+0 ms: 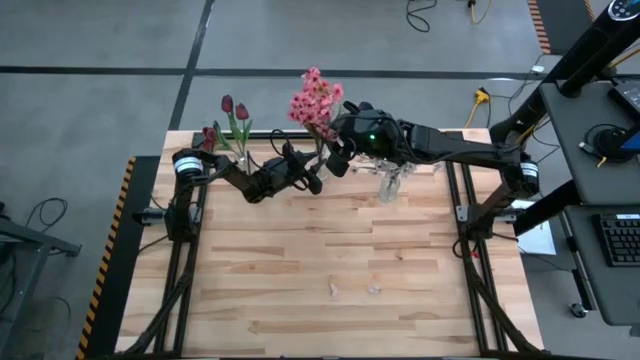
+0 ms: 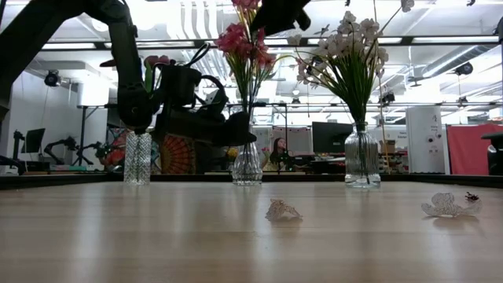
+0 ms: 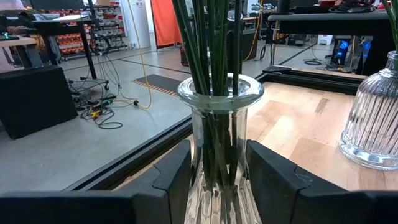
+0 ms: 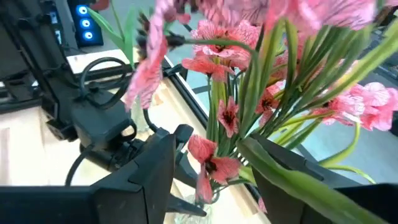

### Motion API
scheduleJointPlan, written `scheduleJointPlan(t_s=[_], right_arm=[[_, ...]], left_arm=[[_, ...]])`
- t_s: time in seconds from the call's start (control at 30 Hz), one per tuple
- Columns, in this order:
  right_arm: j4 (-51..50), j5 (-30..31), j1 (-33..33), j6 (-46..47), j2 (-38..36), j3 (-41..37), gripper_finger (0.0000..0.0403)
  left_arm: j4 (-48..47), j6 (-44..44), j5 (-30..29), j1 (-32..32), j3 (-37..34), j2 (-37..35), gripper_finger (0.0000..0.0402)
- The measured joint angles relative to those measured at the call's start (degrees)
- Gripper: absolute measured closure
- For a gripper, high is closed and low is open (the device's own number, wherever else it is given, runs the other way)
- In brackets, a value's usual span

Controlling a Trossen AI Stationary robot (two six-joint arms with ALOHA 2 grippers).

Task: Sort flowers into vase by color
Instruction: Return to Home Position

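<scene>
Glass vase (image 2: 247,165) near table's (image 1: 400,300) far edge, left tool (image 3: 217,147) flanking, grip unclear; right tool (image 4: 212,140) released above.

The table (image 1: 300,260) is made of light wooden planks. It has a dark frame (image 1: 185,250) along its sides. Three clear glass vases stand in a row near the far edge, well apart from each other. The left vase (image 2: 137,157) is tall and thin with a bumpy pattern. The middle vase (image 2: 247,165) is round at the bottom with a thin neck. The right vase (image 2: 361,161) is fat and has ribs. Closer to the front, two small pale things that look like fallen blossoms lie on the wood. The first blossom (image 2: 282,211) is near the middle. The second blossom (image 2: 446,206) lies to its right.
</scene>
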Motion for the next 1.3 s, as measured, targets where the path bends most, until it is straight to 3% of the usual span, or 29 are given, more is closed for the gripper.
scheduleJointPlan(t_s=[0.9, 1.3], right_arm=[[-1.97, 0.02, 4.29, 0.57, -5.22, 0.0, 0.0206], [-2.01, 0.02, 5.15, 0.0, -5.58, 0.0, 0.0206]], left_arm=[[-9.44, 1.25, -1.38, -0.96, -0.35, -7.21, 0.0265], [-9.27, 1.38, -1.62, -1.0, -0.28, -7.32, 0.0184]])
